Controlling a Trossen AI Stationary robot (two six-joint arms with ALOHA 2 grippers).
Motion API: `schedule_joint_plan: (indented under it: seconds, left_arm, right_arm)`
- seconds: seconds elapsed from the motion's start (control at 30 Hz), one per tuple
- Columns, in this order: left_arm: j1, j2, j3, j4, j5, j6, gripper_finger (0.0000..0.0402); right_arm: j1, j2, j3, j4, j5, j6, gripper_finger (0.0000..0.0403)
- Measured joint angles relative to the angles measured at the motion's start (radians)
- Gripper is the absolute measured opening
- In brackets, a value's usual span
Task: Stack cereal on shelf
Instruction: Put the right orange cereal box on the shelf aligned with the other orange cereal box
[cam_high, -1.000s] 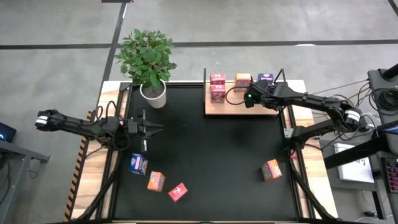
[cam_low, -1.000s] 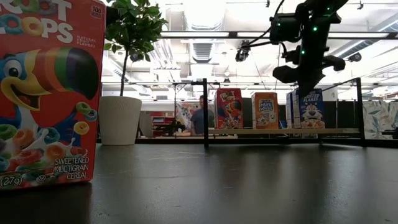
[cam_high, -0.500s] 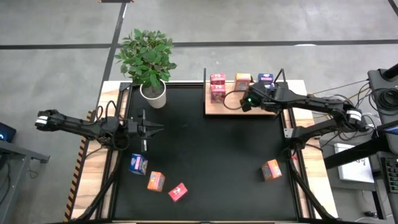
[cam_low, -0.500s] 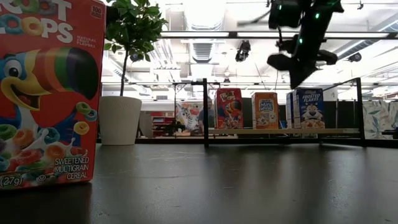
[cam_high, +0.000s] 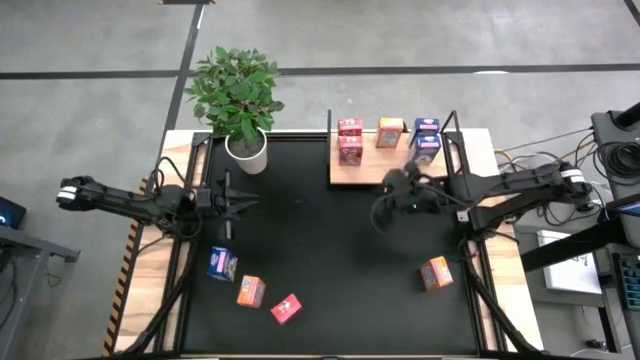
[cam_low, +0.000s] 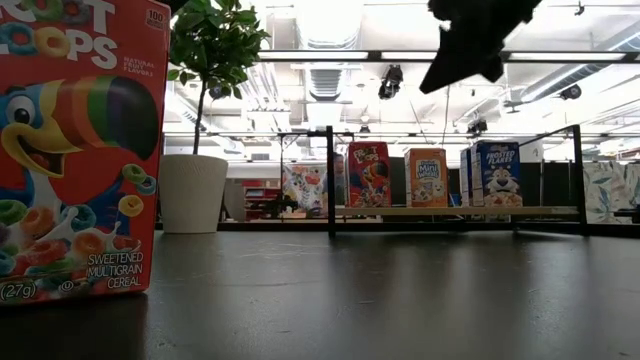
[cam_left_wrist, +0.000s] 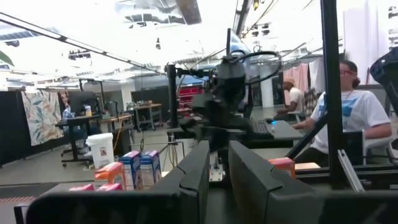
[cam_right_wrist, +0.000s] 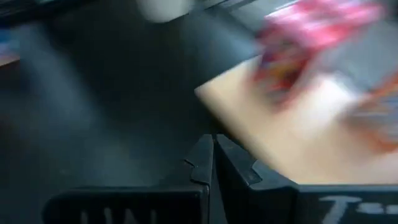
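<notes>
A: Where does the cereal stand right now?

B: Five boxes are on the shelf (cam_high: 365, 172) at the far side of the tabletop (cam_high: 320, 250): a red pair (cam_high: 350, 140) at its left end, an orange one (cam_high: 390, 131) in the middle, and a blue pair (cam_high: 426, 138) at its right end. Four are loose: a blue box (cam_high: 222, 264), an orange box (cam_high: 250, 291) and a red box (cam_high: 286, 309) near the front left, and a second orange box (cam_high: 435, 272) at the front right.

A: And the arms?

B: The right gripper (cam_high: 383, 210) hangs over open tabletop just in front of the shelf, carrying nothing; its wrist view shows its jaws pressed together. The left gripper (cam_high: 236, 203) waits over the left side of the tabletop, beyond the three loose boxes, with its jaws also closed and empty.

A: So what is the step in hand?

B: I judge it to be going for the next box. The orange one at the front right is the closest to the right arm and looks the sensible pick.

A: How to do that well?

B: Spread the jaws before descending, line them up with two flat opposite faces of the box, which sits slightly turned, and come straight down so that it isn't nudged. Pinch gently, since it is light cardboard. Lift well clear before moving to the shelf, keep away from the black posts (cam_high: 330, 135), and set it squarely in front of the single orange box so it doesn't tip.
</notes>
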Motion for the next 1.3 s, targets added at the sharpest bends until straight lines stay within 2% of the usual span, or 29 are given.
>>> schedule_joint_plan:
  seconds: [0.1, 0.2, 0.3, 0.43, 0.53, 0.67, 0.9, 1.03, 1.3]
  left_arm:
    - [0.0, 0.0, 0.0, 0.0, 0.0, -0.014, 0.0045]
    - [0.0, 0.0, 0.0, 0.0, 0.0, -0.016, 0.0045]
    - [0.0, 0.0, 0.0, 0.001, 0.0, -0.016, 0.0045]
    - [0.0, 0.0, 0.0, 0.002, 0.0, -0.016, 0.0045]
    - [0.0, 0.0, 0.0, 0.002, 0.0, -0.008, 0.0045]
    - [0.0, 0.0, 0.0, 0.001, 0.0, 0.013, 0.0045]
    - [0.0, 0.0, 0.0, -0.005, 0.0, 0.028, 0.0045]
    - [0.0, 0.0, 0.0, -0.007, 0.0, 0.029, 0.0045]
    - [0.0, 0.001, 0.0, -0.013, 0.0, 0.037, 0.0045]
  right_arm:
    - [0.047, 0.008, 0.0, 0.01, -0.247, 0.06, 0.0009]
    - [0.064, 0.01, 0.002, -0.005, -0.477, 0.216, 0.0009]
    - [0.079, 0.01, 0.012, -0.104, -0.592, 0.457, 0.0009]
    - [0.122, 0.01, 0.055, -0.418, -0.698, 0.654, 0.0009]
    - [0.145, 0.01, 0.108, -0.675, -0.699, 0.824, 0.0009]
    - [0.187, 0.014, 0.159, -0.855, -0.702, 0.952, 0.0009]
    - [0.28, 0.024, 0.176, -0.808, -0.695, 1.101, 0.0022]
    - [0.373, 0.057, 0.172, -0.756, -0.708, 1.187, 0.0064]
    - [0.46, 0.132, 0.174, -0.762, -0.69, 1.237, 0.0192]
